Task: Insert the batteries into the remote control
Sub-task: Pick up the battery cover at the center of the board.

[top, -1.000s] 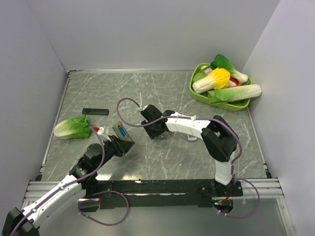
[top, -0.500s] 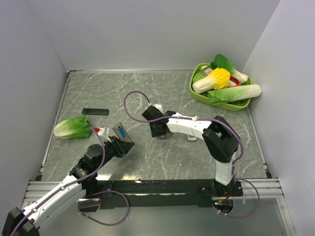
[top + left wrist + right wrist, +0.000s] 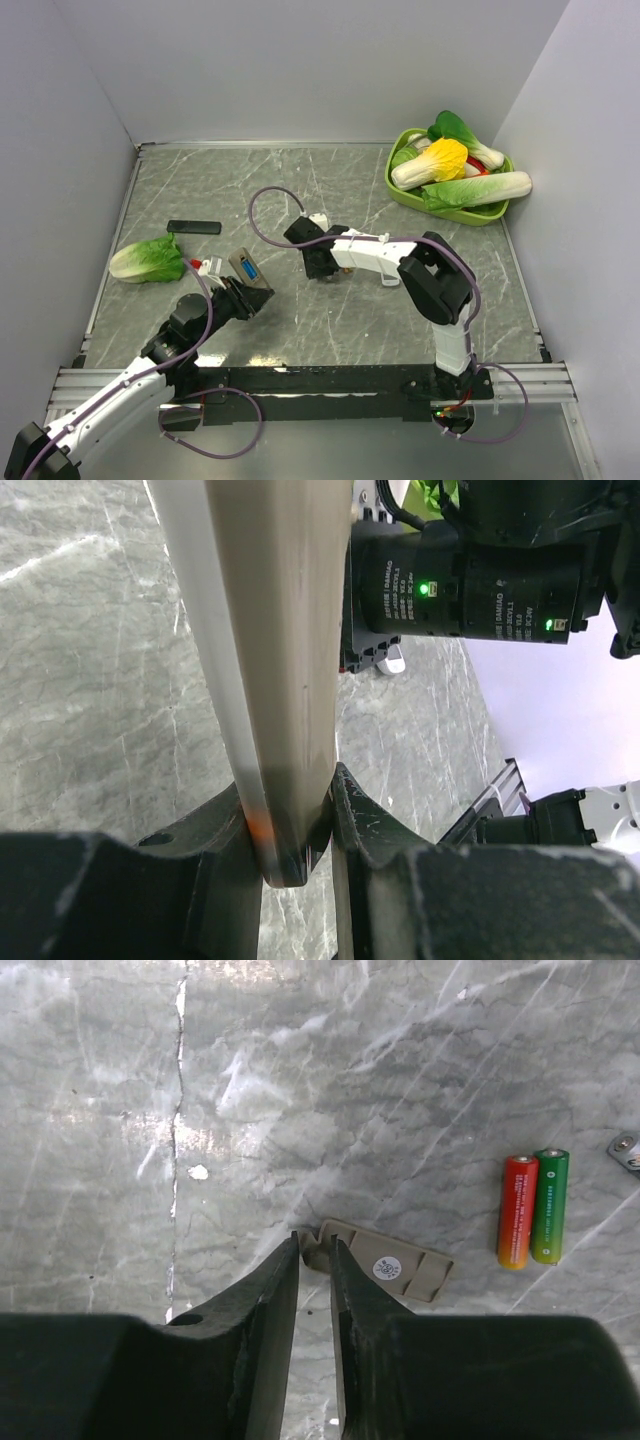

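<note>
My left gripper (image 3: 238, 292) is shut on the lower end of the slim remote control (image 3: 250, 272) and holds it tilted above the table, its blue recess facing up. The left wrist view shows its grey-beige back (image 3: 275, 630) clamped between the jaws (image 3: 290, 825). My right gripper (image 3: 319, 266) is down at the table's middle. In the right wrist view its nearly closed jaws (image 3: 314, 1242) pinch the notched end of the beige battery cover (image 3: 395, 1263). Two batteries, one red-orange (image 3: 518, 1212) and one green (image 3: 549, 1206), lie side by side right of the cover.
A lettuce leaf (image 3: 147, 260) lies at the left. A flat black bar (image 3: 193, 227) lies behind it. A green basket (image 3: 400, 190) of vegetables stands at the back right.
The right arm's elbow has swung left and its gripper has turned and settled lower over the cover. The left arm and the remote have not moved.
</note>
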You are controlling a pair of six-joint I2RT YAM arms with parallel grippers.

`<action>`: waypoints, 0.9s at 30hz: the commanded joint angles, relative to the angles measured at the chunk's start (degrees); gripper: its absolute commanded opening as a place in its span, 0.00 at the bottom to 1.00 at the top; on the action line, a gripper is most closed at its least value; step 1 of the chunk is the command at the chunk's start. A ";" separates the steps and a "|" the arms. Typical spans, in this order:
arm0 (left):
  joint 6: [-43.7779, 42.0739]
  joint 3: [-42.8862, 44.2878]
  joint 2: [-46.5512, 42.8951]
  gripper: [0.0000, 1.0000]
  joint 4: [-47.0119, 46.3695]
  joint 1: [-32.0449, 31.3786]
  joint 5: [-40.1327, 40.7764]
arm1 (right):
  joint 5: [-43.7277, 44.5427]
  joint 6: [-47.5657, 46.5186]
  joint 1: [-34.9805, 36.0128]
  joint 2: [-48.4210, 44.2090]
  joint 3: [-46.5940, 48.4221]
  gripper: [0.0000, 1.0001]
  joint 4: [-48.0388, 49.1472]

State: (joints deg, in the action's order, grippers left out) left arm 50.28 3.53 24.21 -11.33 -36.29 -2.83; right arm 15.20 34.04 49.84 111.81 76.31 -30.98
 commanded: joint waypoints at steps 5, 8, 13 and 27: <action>0.08 0.07 -0.12 0.05 -3.70 0.17 -1.30 | 3.34 1.11 -0.01 1.74 3.66 0.23 -0.83; 0.08 -0.01 -0.04 0.05 -3.79 0.17 -1.39 | 3.52 1.03 -0.10 2.62 4.28 0.21 -1.53; -0.27 0.07 0.31 0.05 -4.13 0.17 -1.65 | 2.91 0.50 0.08 1.58 3.14 0.05 -1.27; -6.86 0.51 9.89 0.08 -20.63 0.17 -13.07 | -10.18 -11.18 -0.27 -23.99 -5.82 0.00 2.68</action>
State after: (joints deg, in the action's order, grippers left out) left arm 46.85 3.42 31.35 -19.51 -36.29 -9.41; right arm 10.37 28.12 49.89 99.81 72.38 -30.83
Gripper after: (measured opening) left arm 0.306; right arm 0.010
